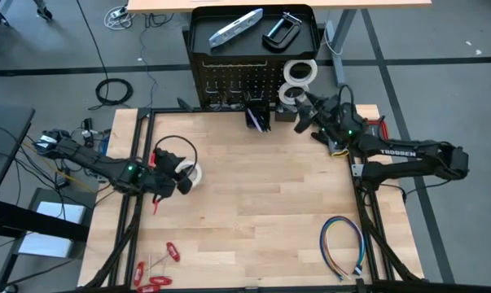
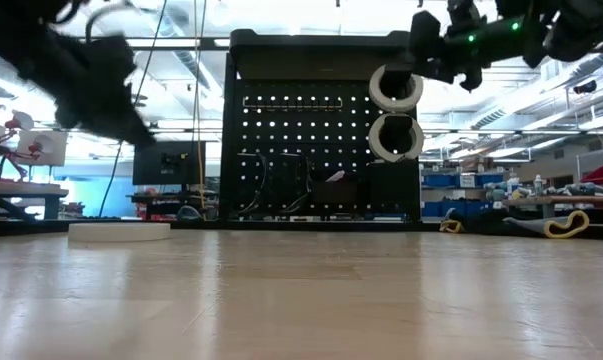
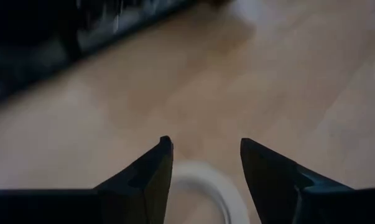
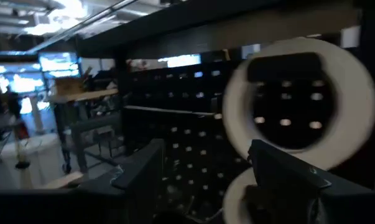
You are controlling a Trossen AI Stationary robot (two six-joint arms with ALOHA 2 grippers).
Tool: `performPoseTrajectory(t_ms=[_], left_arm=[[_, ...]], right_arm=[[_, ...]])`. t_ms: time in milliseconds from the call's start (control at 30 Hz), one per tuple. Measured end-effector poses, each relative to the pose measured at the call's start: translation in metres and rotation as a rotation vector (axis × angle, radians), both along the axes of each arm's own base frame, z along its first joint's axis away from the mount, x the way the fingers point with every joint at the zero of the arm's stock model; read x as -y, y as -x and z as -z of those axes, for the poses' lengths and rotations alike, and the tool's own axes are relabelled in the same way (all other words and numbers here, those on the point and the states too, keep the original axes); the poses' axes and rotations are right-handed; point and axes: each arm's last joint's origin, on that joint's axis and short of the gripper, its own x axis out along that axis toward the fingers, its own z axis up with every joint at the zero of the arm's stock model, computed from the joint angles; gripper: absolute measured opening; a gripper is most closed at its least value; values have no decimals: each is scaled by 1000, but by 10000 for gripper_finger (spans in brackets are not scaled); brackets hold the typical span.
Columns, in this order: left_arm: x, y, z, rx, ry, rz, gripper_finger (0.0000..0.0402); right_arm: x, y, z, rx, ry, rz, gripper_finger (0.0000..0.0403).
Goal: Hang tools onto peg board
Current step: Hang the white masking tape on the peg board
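Observation:
The black peg board [image 1: 237, 81] stands upright at the table's far edge. Its tray top holds a silver bar tool [image 1: 235, 27] and a black C-clamp [image 1: 282, 31]. Two white tape rolls [image 2: 395, 88] [image 2: 395, 137] hang on hooks at its right side. My right gripper [image 4: 206, 149] is open just in front of them, level with the upper roll [image 4: 299, 93], touching neither. A third tape roll [image 1: 193, 172] lies flat on the table at the left. My left gripper [image 3: 206, 143] hovers open above it, tilted down. Its own black cable arches up over it.
Red-handled tools [image 1: 157, 264] lie at the near left corner. A multicoloured wire loop [image 1: 343, 244] lies near the right front. Small black bins [image 1: 257, 116] sit at the peg board's foot. The middle of the wooden table [image 1: 261, 195] is bare.

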Motion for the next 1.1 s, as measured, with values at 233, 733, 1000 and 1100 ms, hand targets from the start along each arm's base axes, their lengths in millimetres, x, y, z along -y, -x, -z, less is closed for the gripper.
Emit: performPoseTrajectory(t_ms=[233, 733, 1000, 1100], left_arm=[[-13, 15, 43, 8, 246, -190, 194], [-26, 31, 90, -75, 252, -239, 193], [-26, 25, 105, -98, 205, -216, 193], [-26, 22, 109, -118, 186, -226, 180]], right_arm=[[-35, -14, 0, -2, -5, -144, 244], [-64, -20, 0, 73, -89, -279, 244], [-65, -20, 1, 91, -109, -288, 244], [-65, -20, 1, 92, -110, -290, 244]])
